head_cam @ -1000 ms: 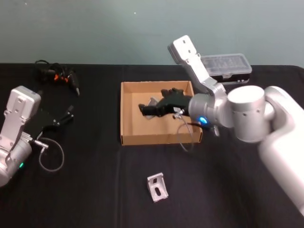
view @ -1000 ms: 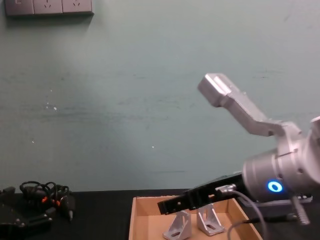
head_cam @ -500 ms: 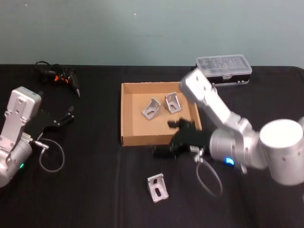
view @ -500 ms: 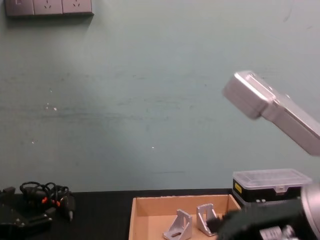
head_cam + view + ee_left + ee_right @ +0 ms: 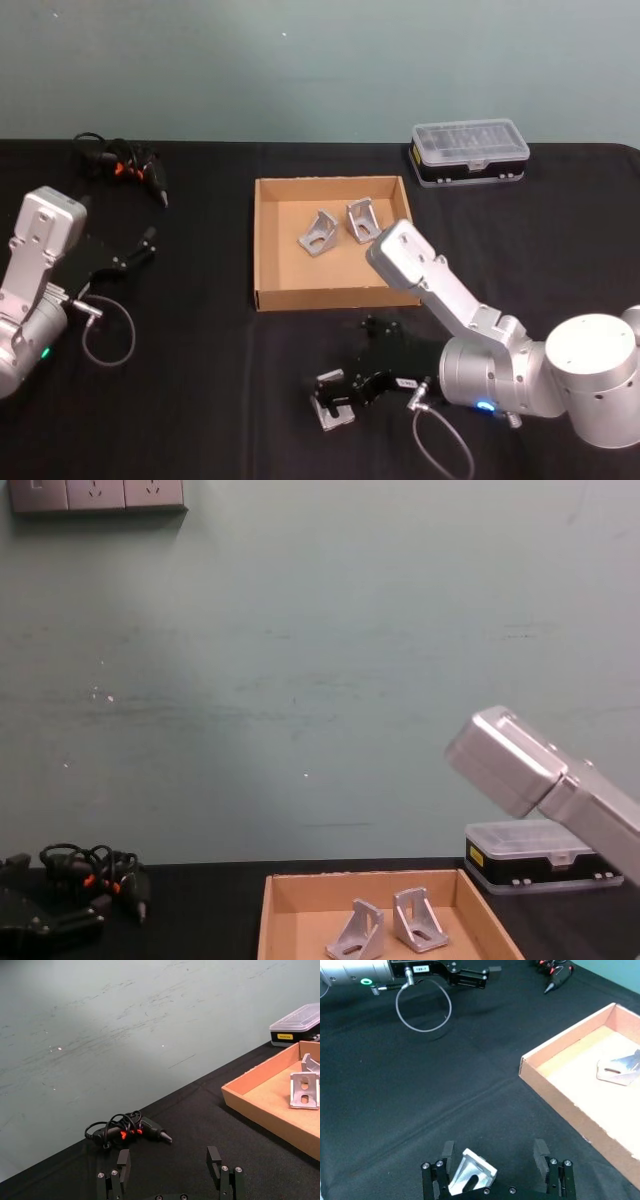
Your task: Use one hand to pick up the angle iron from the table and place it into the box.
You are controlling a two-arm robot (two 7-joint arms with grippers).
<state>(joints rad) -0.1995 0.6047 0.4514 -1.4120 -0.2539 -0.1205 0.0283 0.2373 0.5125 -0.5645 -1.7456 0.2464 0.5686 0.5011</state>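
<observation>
Silver angle iron (image 5: 471, 1174) between parted right jaws, perhaps untouched, near box (image 5: 330, 297).

Angle iron (image 5: 329, 415) partly behind fingers (image 5: 334, 379)

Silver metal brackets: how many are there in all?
3. One angle iron and a second sit side by side in the box; the third lies on the table between the right gripper's open fingers.

Looks like a robotics lab or workshop bench: matte black table (image 5: 200, 400) against a scuffed teal wall (image 5: 300, 680), wall sockets (image 5: 97, 494) overhead, clear-lidded parts case (image 5: 468, 150), tangled cables (image 5: 115, 160) lying loose
</observation>
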